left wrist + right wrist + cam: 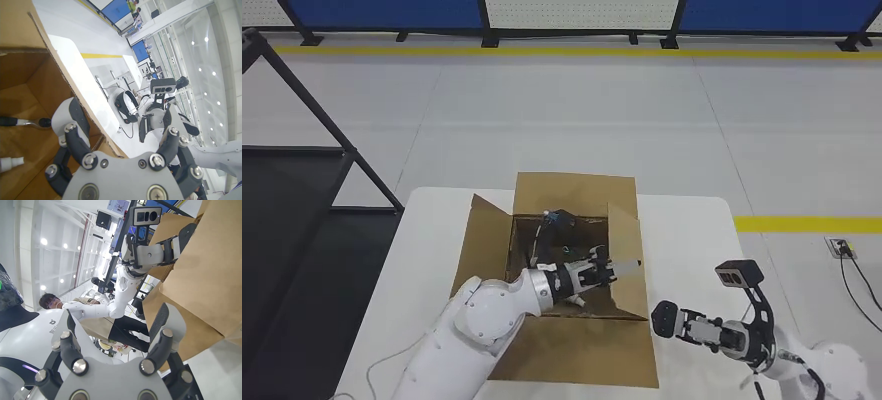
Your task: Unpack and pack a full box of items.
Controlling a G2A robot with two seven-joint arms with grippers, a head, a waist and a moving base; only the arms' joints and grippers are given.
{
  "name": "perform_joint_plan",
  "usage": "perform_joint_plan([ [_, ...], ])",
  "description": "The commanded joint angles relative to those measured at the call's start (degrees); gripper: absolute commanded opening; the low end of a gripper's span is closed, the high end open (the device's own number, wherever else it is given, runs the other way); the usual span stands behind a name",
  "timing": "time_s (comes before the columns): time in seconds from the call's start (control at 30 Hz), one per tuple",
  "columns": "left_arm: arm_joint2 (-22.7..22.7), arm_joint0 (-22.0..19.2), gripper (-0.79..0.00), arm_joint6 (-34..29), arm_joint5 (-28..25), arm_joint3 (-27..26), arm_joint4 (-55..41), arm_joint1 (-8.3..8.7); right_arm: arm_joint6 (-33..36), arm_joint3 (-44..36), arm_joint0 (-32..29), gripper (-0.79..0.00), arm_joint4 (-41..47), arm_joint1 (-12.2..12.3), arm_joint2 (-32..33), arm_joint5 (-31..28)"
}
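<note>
Brown corrugated cardboard box (582, 190) sits in the middle of the white table (692, 230), mouth upward and flaps splayed. Its longest run goes from left to right. I judge the unpacking barely begun, since a black-handled metal tool (28, 122) and a small white bottle (11, 162) lie inside, so lifting out and repacking are all to come. My left gripper (604, 268) is spread wide and holds nothing, straddling the box's right-hand flap with one finger inside and one outside, while my right gripper (667, 320) hangs equally wide and empty just beside the near right corner.
</note>
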Motion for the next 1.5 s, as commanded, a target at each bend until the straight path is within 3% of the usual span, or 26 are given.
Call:
perform_joint_plan([
  [0.0, 1.5, -0.9, 0.0, 0.6, -0.2, 0.4, -0.2, -0.49, -0.4, -1.4, -0.7, 0.0, -0.3, 0.1, -0.1, -0.3],
  [0.6, 11.7, -8.9, 0.0, 4.2, -1.9, 11.0, -3.3, -5.56, -5.3, -5.8, -9.1, 0.0, 4.2, 1.0, 4.0, -4.5],
  [0.93, 11.8, -10.8, 0.0, 3.8, -3.0, 15.3, -3.9, -6.88, -14.2, -6.5, -10.4, 0.0, -2.6, 1.2, 3.6, -2.5],
  [1.1, 10.4, -10.0, 0.0, 2.3, -3.7, 15.0, -3.6, -6.71, -17.7, -5.4, -9.8, 0.0, -4.4, 1.4, 4.3, -1.3],
  [1.3, 9.9, -9.4, 0.0, 1.8, -3.2, 15.0, -3.3, -6.89, -13.9, -6.6, -10.2, 0.0, -0.2, 1.6, 3.9, -4.6],
  [1.47, 11.1, -9.5, 0.0, 4.1, -3.2, 15.9, -3.4, -7.86, -14.6, -7.8, -11.0, 0.0, 2.4, 1.7, 3.9, -7.5],
])
